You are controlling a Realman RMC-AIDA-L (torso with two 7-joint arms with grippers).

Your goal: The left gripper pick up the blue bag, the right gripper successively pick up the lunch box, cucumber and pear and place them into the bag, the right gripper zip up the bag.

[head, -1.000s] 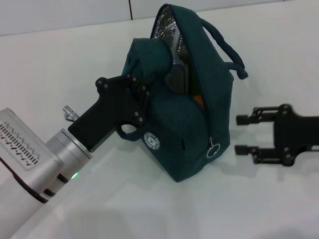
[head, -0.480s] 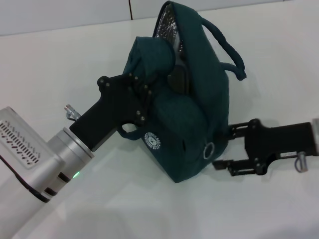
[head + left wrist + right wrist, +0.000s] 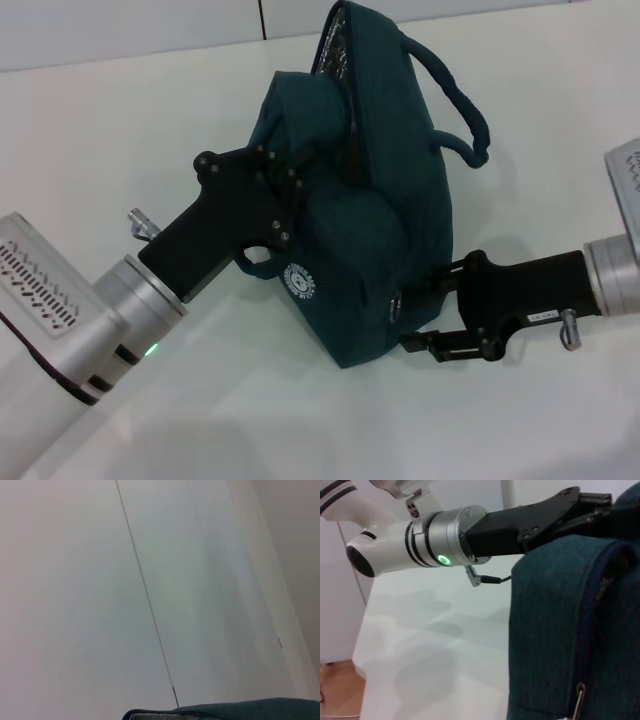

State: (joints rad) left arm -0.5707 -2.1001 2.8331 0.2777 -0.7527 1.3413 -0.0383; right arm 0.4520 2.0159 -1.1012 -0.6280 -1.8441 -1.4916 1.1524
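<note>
Lower left of the head view: black two-fingered left gripper on its silver wrist, clamped on a bunched fold of the large dark teal fabric blue bag, holding it tilted at frame centre above the white table. Centre: mouth narrower than a second ago, only a sliver of silver quilted lining showing at upper centre; lunch box, cucumber and pear not visible, presumably inside. Lower right: black right gripper now pressed against the bag's lower end, where the zipper ring hung a second ago; ring still visible at the fingertips, fingers partly open, whether closing impossible to tell. Probably the zipping stage, pull being grasped.
</note>
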